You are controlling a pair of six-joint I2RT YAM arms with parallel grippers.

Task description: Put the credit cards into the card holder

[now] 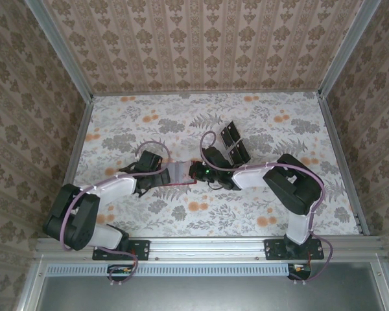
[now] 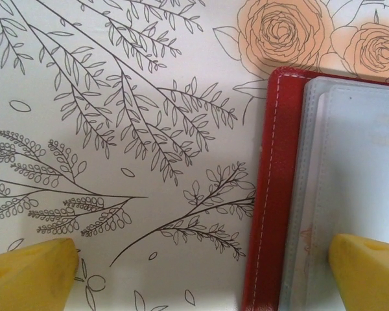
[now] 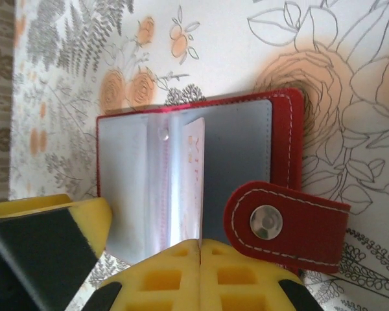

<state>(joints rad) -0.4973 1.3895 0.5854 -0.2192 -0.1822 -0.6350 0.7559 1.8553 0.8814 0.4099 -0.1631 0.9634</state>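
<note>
Credit card [image 3: 193,175]: one pale pinkish-white card stands on edge inside the open card holder [image 3: 246,139], between the holder's pale pocket leaves and just beside its spine. The card's long axis runs parallel to that spine. Whether its far end already sits inside a pocket cannot be told.

Card holder: it lies opened flat on the flowered table [image 2: 117,129], red cover down. Its snap strap [image 3: 292,227] is folded out on the side away from the spine.

Right gripper [image 3: 200,245]: it is at the near edge of the holder with the pads pressed together. The card's near end runs into the seam between them, so it is judged to be gripping the card. The rest of the card points straight away from this gripper, along the spine.

Left gripper [image 2: 201,249]: the jaws are spread fully and hold nothing. It straddles the holder's red outer edge, one finger over the pale pocket leaf and the other over bare table beside the holder.

Assessment: the right arm carries the card and is the working arm. The coming move is judged to be a push along the card's long axis, away from the right gripper. The card's face needs to stay parallel to the leaves.
</note>
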